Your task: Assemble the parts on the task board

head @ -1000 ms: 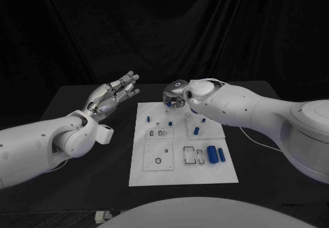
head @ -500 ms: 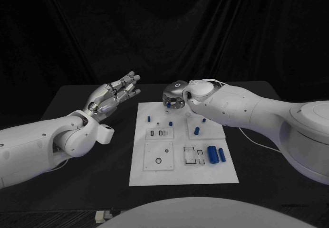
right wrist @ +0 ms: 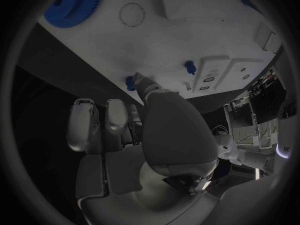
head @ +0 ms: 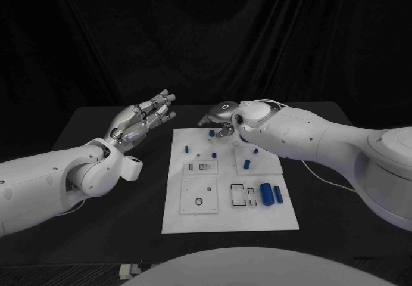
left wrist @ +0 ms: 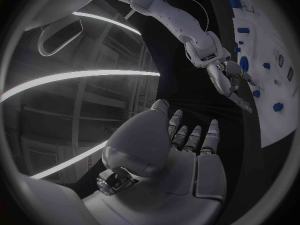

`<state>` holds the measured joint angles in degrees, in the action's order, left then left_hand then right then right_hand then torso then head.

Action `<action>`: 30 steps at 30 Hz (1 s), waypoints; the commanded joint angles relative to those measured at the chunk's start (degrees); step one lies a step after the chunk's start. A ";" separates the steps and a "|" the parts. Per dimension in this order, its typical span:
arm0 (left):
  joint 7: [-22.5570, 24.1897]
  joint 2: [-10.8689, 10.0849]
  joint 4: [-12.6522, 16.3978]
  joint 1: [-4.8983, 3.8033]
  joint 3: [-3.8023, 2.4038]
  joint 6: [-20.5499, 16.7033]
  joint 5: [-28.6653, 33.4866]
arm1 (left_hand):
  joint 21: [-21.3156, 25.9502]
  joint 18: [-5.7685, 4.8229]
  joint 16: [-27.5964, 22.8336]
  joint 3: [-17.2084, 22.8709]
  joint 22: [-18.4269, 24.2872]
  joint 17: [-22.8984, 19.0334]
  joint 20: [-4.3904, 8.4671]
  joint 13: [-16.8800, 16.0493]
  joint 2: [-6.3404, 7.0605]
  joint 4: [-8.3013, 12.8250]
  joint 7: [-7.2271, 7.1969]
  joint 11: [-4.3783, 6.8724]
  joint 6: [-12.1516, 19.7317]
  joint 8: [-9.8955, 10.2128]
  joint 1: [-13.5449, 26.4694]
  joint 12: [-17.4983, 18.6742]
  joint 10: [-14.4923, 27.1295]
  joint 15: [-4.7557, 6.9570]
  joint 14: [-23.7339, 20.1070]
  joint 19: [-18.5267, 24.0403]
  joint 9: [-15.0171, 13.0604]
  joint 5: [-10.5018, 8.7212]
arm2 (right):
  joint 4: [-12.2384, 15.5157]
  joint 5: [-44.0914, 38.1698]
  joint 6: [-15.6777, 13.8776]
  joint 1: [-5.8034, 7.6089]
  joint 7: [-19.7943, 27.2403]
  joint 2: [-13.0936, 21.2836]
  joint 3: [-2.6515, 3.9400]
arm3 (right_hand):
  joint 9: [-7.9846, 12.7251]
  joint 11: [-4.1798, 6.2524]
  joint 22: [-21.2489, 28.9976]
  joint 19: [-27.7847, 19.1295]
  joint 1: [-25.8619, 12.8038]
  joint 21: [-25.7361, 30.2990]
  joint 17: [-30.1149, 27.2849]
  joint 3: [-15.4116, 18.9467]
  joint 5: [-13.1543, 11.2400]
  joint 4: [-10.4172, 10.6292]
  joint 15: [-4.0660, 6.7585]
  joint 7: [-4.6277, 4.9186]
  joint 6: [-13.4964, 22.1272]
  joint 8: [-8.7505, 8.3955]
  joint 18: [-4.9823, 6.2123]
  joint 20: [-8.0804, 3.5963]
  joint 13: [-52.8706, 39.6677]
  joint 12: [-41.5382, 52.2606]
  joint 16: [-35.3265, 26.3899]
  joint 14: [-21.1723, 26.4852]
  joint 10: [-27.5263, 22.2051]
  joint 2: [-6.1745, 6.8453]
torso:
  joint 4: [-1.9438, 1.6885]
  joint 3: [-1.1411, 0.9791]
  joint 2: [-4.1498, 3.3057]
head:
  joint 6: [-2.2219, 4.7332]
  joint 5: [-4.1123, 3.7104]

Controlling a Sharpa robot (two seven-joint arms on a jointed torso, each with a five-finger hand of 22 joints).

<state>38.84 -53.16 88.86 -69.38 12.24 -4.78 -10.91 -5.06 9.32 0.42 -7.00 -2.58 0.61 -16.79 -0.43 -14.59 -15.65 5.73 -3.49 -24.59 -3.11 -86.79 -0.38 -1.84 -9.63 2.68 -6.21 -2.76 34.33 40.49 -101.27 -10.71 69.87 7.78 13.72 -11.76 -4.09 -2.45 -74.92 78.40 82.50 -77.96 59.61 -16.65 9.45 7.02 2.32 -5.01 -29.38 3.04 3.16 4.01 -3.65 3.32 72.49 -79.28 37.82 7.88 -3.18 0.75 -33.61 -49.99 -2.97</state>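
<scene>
— Where's the work sitting?

— The task board (head: 225,220) lies flat in the middle of the bench (head: 103,220). The right hand (head: 219,118) is over its 12 o'clock edge. From the right wrist camera its thumb tip comes down just beside a small blue peg (right wrist: 130,81), maybe touching it. I cannot tell whether it holds anything.

— And the other one?

— The left hand (head: 140,121) is up off the board, out at 10 o'clock from it, fingers straight and apart, grasping nothing.

— How would those bits handle?

— My guess is light, stiff and a little slick. The peg is so small it would want a fingertip pinch on its sides, or it could tip and roll away. The 2 blue cylinders (head: 266,194) at the board's 4 o'clock are bigger, and I'd take them around the middle.

— Anything in the pockets?

— The cylinders lie side by side near a rectangular recess (head: 241,195), which looks unfilled. A raised panel toward 1 o'clock carries more small blue pieces (head: 247,163). There's also a blue gear (right wrist: 72,5) on the board near the right hand. Most of the assembly looks undone.
</scene>
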 commanded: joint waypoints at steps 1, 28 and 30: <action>2.06 -0.10 0.18 0.07 -0.06 0.52 0.03 | -0.24 0.53 0.30 0.35 -0.08 0.09 0.02 -0.09 0.13 0.05 0.03 -0.32 -0.53 -0.19 -0.52 -0.14 -0.26 -0.38 0.16 -0.23 -0.07 0.37 | 1.60 -0.13 -4.95 0.38 -1.73 1.47 0.02 | 0.13 -0.05 -2.68 -0.68 -0.08 0.67 -0.70 0.58 -0.33 0.10 0.03 0.22 -0.09 -0.08 0.99 0.03 0.06 -0.09 -0.46 0.51 -0.75 -0.65 | 0.02 0.01 0.03 | -0.01 0.03; 1.71 -0.47 -0.18 0.40 -0.05 0.74 0.03 | -0.26 0.49 0.33 0.57 -0.08 0.12 0.02 -0.08 0.26 0.19 0.04 -0.35 -0.58 -0.20 -0.69 -0.13 -0.25 -0.40 0.27 -0.26 -0.06 0.44 | 22.37 7.01 -11.16 3.81 -5.80 23.37 -0.03 | -6.60 4.91 -11.84 8.47 -11.99 -7.54 30.39 6.67 -4.86 9.53 2.99 7.78 -19.29 2.06 -1.82 -2.95 -86.35 86.68 17.51 -10.72 52.18 0.05 | 0.39 0.33 0.32 | -0.01 0.98; 1.63 -0.31 -0.35 0.46 -0.05 0.89 0.03 | -0.26 0.48 0.34 0.63 -0.07 0.12 0.01 -0.08 0.28 0.23 0.04 -0.36 -0.72 -0.22 -0.73 -0.12 -0.22 -0.41 0.28 -0.26 -0.07 0.46 | 21.82 7.36 -11.14 3.31 -6.48 23.54 -0.03 | -7.65 4.41 -14.07 10.58 -12.56 -10.59 30.39 6.35 -4.56 9.73 2.76 7.95 -19.63 2.35 -2.71 -2.72 -86.35 86.68 17.51 -10.72 52.18 0.85 | 0.36 0.37 0.29 | -0.01 1.02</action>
<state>38.86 -53.62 88.53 -69.02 12.25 -4.70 -10.92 -5.06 9.32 0.42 -6.74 -2.57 0.64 -16.79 -0.46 -14.36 -15.39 5.81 -3.69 -24.91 -3.11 -87.02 -0.38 -2.05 -9.84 2.89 -6.21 -2.74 34.55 62.64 -96.41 -22.21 73.55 5.10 37.10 -11.78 -11.48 2.24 -74.95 83.75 70.36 -87.68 74.93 -10.20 4.67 16.69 5.44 2.69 -48.91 5.32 1.30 1.13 -74.95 89.81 89.67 -83.94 83.99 8.61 -2.87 1.03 -33.30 -49.99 -2.04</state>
